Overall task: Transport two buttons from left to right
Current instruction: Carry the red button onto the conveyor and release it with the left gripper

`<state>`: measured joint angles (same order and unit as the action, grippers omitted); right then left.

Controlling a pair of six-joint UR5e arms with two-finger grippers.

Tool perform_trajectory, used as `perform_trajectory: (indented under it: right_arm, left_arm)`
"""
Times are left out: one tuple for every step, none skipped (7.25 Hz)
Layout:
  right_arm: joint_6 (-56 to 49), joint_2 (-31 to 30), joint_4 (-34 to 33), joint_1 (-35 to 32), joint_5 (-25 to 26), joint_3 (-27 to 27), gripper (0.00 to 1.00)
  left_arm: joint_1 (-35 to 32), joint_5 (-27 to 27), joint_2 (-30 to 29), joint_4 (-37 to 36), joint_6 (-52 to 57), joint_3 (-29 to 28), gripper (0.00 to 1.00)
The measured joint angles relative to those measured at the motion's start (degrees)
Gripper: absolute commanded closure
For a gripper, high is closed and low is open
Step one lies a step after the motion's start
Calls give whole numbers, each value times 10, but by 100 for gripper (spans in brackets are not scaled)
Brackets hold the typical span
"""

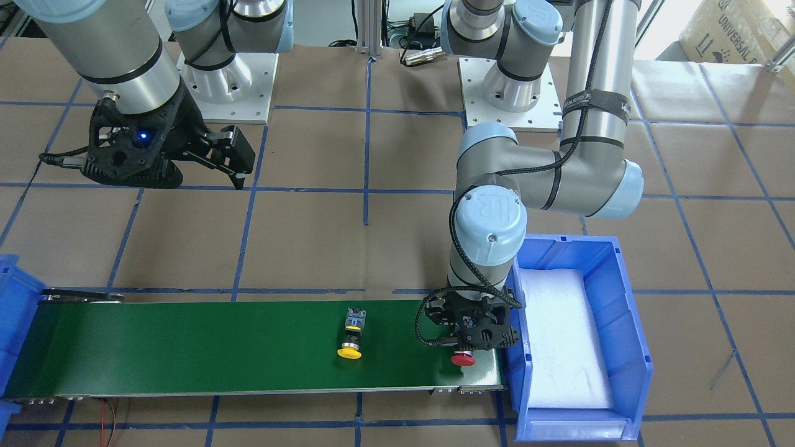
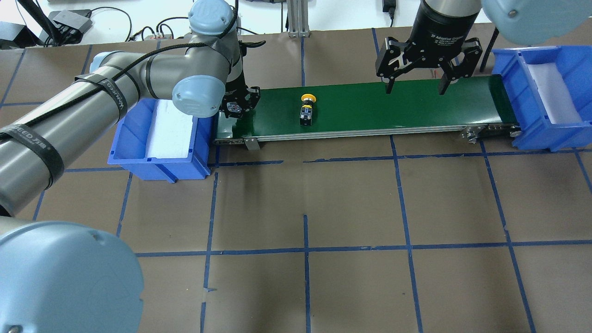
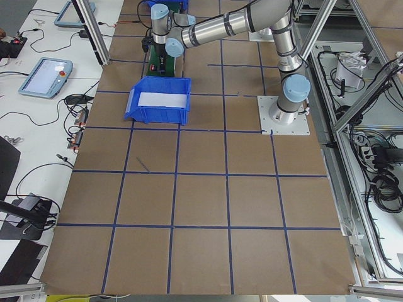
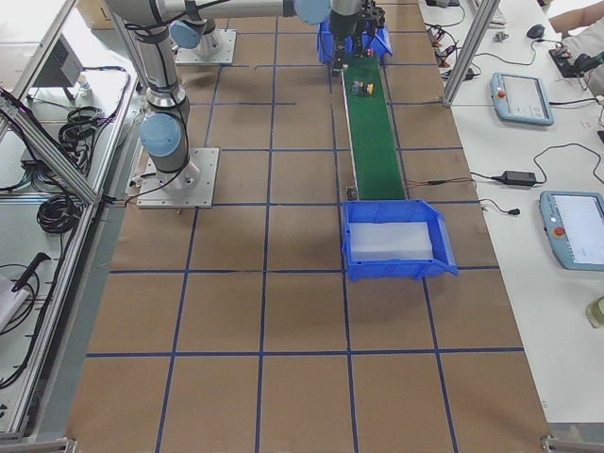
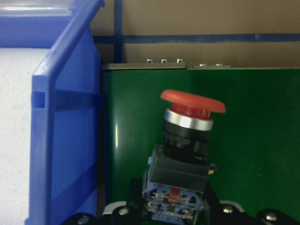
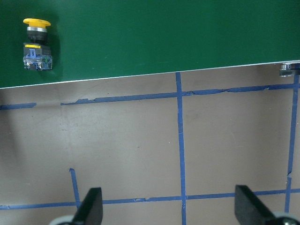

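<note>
The red button (image 5: 192,101) lies sideways at the left end of the green belt (image 2: 416,106), cap pointing away from the wrist. My left gripper (image 5: 173,206) is shut on its black-grey body; the red cap (image 1: 463,359) pokes out below the gripper (image 1: 469,338). The yellow button (image 2: 306,108) lies loose on its side further along the belt (image 1: 186,347), also seen as the yellow button (image 6: 36,44) in the right wrist view. My right gripper (image 2: 415,89) hangs open and empty above the table beside the belt, and the right gripper (image 6: 168,211) has nothing between its fingers.
A blue bin (image 2: 157,138) with white foam padding sits against the belt's left end, right beside the left gripper. A second blue bin (image 2: 545,115) stands at the belt's right end. Brown paper with blue tape lines covers the table (image 2: 305,208).
</note>
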<state>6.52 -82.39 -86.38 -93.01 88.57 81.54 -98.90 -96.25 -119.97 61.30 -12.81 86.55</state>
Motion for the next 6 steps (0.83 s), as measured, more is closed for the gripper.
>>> perform_trajectory:
  right_arm:
    - [-1,1,-1,0,4,0,0]
    - [0,3,0,0,5,0,0]
    - [1,4,0,0,7,0,0]
    - [2,5,1,1,8,0,0]
    - [4,5,1,1,8,0,0]
    - [5,5,1,1,7,0,0]
  left_arm:
    - [-2,-1,-6,0,-1,-2,0]
    - [-5,1,-8,-1,-1,-1,0]
    - [-8,3,-3,1,-1,3,0]
    - [-11,4,16,12,2,9,0]
    - [-14,4,52,38,7,14,0]
    - [-12,4,101,90,10,16,0]
